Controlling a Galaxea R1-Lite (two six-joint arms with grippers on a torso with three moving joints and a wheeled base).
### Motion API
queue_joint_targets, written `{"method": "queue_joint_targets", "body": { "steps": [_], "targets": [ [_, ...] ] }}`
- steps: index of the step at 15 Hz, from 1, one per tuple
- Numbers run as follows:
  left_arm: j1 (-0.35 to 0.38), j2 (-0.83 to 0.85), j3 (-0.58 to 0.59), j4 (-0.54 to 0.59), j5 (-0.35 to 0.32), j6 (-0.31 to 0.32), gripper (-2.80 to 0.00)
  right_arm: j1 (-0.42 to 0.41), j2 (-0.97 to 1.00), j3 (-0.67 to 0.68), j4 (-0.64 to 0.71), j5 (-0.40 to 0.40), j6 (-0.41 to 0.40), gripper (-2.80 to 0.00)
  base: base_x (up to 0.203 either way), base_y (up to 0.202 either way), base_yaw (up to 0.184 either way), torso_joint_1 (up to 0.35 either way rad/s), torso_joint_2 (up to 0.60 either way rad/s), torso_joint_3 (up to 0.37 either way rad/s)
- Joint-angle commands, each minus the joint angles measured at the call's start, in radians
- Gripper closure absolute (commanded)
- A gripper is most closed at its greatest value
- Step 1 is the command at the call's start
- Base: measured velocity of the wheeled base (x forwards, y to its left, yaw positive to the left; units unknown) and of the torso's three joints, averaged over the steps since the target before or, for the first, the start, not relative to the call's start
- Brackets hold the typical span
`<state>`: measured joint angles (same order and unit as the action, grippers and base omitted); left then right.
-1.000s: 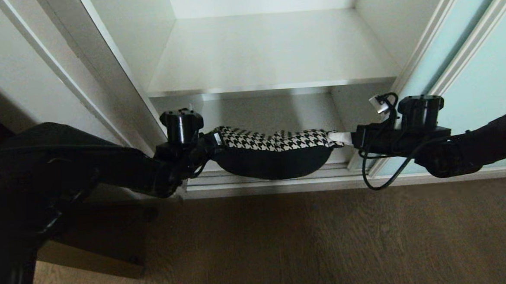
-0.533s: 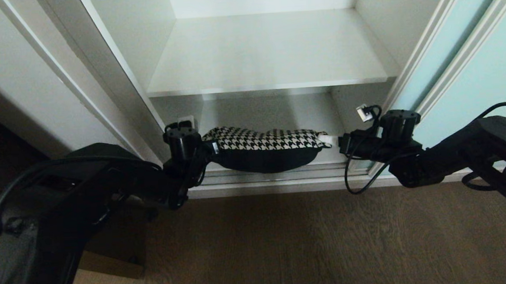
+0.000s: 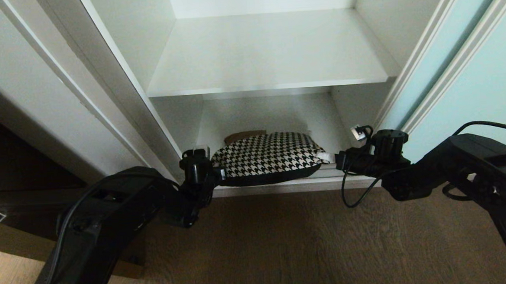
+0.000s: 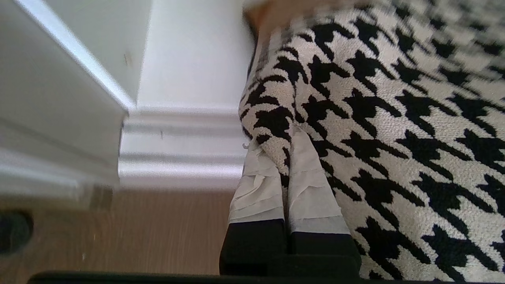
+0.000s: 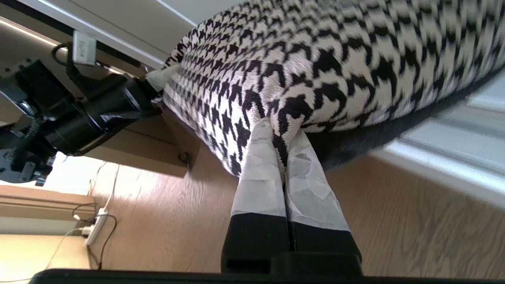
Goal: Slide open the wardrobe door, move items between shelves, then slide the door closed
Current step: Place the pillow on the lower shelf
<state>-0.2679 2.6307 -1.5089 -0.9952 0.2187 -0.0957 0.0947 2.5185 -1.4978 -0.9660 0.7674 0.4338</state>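
Brown wood-plank floor (image 3: 284, 244) at 6 o'clock, white wardrobe shelf (image 3: 265, 50) at 12; both arms' fingers, left (image 4: 284, 173) and right (image 5: 284, 157), pinch the houndstooth square cushion (image 3: 271, 156), now lower and flatter than before.

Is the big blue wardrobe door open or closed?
Open. The door sits slid off to the right, so both white shelves inside show, and the cushion hangs at the opening.

dim head view, shadowed lower shelf (image 3: 273, 115); wrist views motion-blurred at edges.
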Motion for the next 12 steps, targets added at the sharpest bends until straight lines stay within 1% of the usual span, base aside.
{"method": "queue_joint_targets", "body": {
  "steps": [1,2,3,5,6,8,10,12],
  "targets": [
    [0.001,0.072,-0.051,0.040,0.002,0.008,0.00,-0.004,0.053,-0.045,0.030,0.003,0.007,0.00,0.000,0.000,0.000,0.000,0.00,0.000],
    [0.001,0.090,-0.092,0.082,0.003,0.009,0.00,-0.005,0.073,-0.080,0.075,-0.006,0.008,0.00,0.000,0.000,0.000,0.000,0.00,0.000],
    [0.005,0.101,-0.117,0.140,0.004,0.010,0.00,-0.005,0.092,-0.119,0.140,-0.047,0.007,0.00,0.000,0.000,0.000,0.000,0.00,0.000],
    [0.010,0.099,-0.131,0.218,0.001,0.010,0.00,0.001,0.120,-0.204,0.253,-0.127,0.004,0.00,0.000,0.000,0.000,0.000,0.00,0.000],
    [0.012,0.101,-0.154,0.243,0.001,0.008,0.00,0.003,0.126,-0.244,0.344,-0.155,0.002,0.00,0.000,0.000,0.000,0.000,0.00,0.000],
    [0.021,0.105,-0.207,0.275,0.001,0.004,0.00,0.006,0.135,-0.305,0.458,-0.174,-0.003,0.00,0.000,0.000,0.000,0.000,0.00,0.000],
    [0.024,0.113,-0.275,0.299,0.003,0.001,0.00,0.011,0.159,-0.329,0.481,-0.212,-0.032,0.00,0.000,0.000,0.000,0.000,0.00,0.000],
    [0.026,0.141,-0.371,0.328,0.016,-0.007,0.00,0.023,0.191,-0.349,0.486,-0.251,-0.071,0.00,0.000,0.000,0.000,0.000,0.00,0.000]
  ]
}}
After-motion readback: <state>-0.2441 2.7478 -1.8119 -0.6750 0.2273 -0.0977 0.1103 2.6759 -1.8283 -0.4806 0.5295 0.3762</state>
